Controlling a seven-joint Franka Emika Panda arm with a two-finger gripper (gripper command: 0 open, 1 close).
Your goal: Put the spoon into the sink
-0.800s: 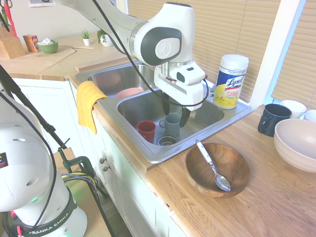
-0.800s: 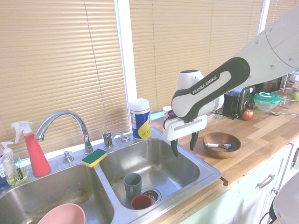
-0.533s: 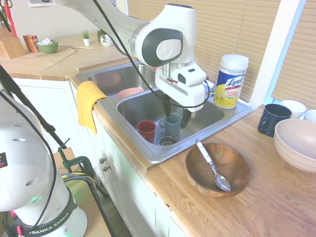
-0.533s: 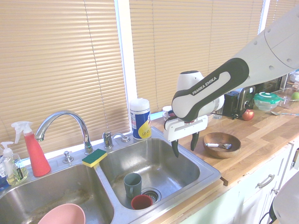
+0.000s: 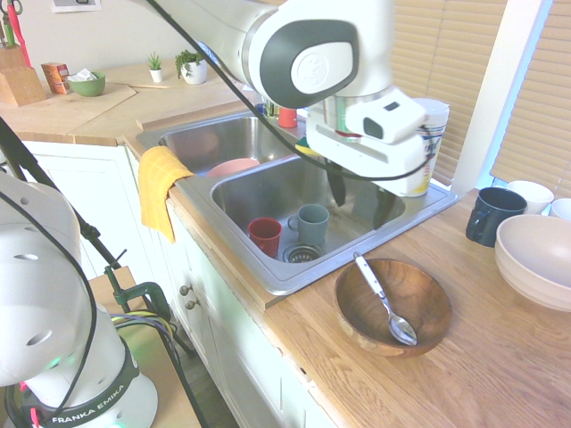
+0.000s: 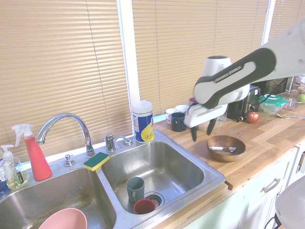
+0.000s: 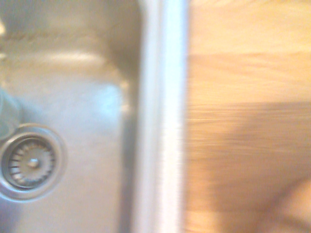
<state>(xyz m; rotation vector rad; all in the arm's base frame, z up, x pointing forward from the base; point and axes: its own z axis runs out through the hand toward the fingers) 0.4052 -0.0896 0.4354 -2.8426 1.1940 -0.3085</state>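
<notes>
The silver spoon (image 5: 384,299) lies in the round wooden bowl (image 5: 424,290) on the wood counter, its oval end away from the sink; in the second exterior view the spoon (image 6: 223,149) lies across the bowl (image 6: 238,143). The steel double sink (image 5: 268,267) (image 6: 209,176) is beside the bowl. My gripper (image 5: 357,192) (image 6: 201,132) hangs open and empty above the sink's rim on the bowl's side, well above the spoon and short of it. The blurred wrist view looks down on the sink rim (image 7: 160,116), the drain (image 7: 30,162) and bare counter.
In the near basin stand a red cup (image 5: 265,236) and a grey-green mug (image 5: 312,225). A pink bowl (image 6: 63,220) sits in the other basin. A wipes canister (image 6: 142,121), dark mug (image 5: 493,216), beige bowl (image 5: 535,259), faucet (image 6: 66,125) and yellow cloth (image 5: 159,187) surround the sink.
The arm has risen from above the near basin and swung toward the wooden bowl. The gripper stays open. Spoon and bowl have not moved.
</notes>
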